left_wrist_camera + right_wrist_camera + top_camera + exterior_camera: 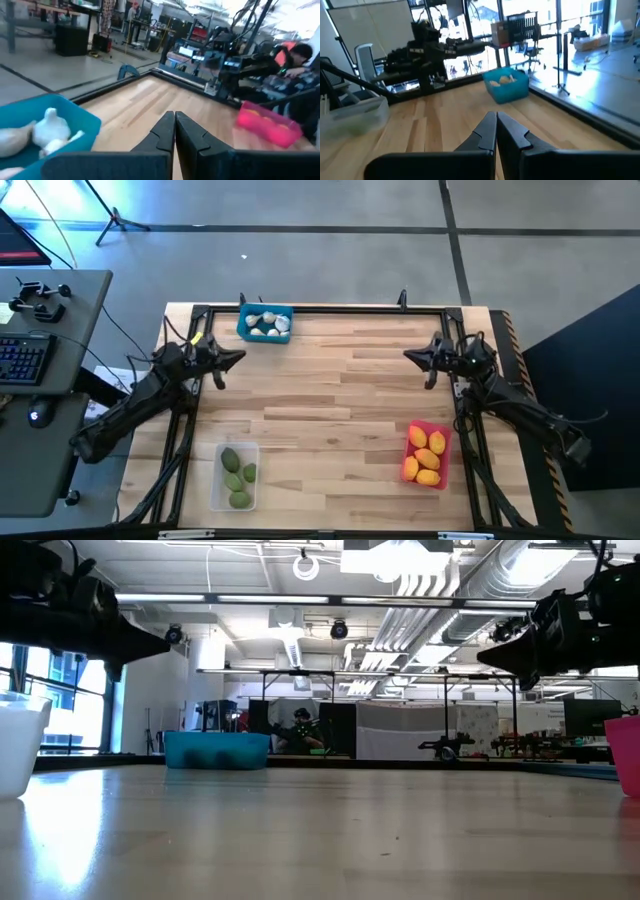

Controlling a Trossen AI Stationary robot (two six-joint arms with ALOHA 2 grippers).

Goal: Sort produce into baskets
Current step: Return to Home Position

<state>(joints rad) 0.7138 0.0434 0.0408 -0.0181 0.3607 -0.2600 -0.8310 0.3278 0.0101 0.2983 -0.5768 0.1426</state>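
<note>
Produce lies in three well-separated baskets.

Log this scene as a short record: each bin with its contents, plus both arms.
Blue bin: garlic bulbs, far edge, left of centre
Clear bin: green avocados, near left corner
Red bin: orange-yellow mangoes, near right
Left end effector: shut, empty, raised, left side
Right end effector: shut, empty, raised, right side

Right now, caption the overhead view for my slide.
Produce sorted: garlic in blue bin, avocados in clear bin, mangoes in red bin; left hand and right hand shut.
</note>
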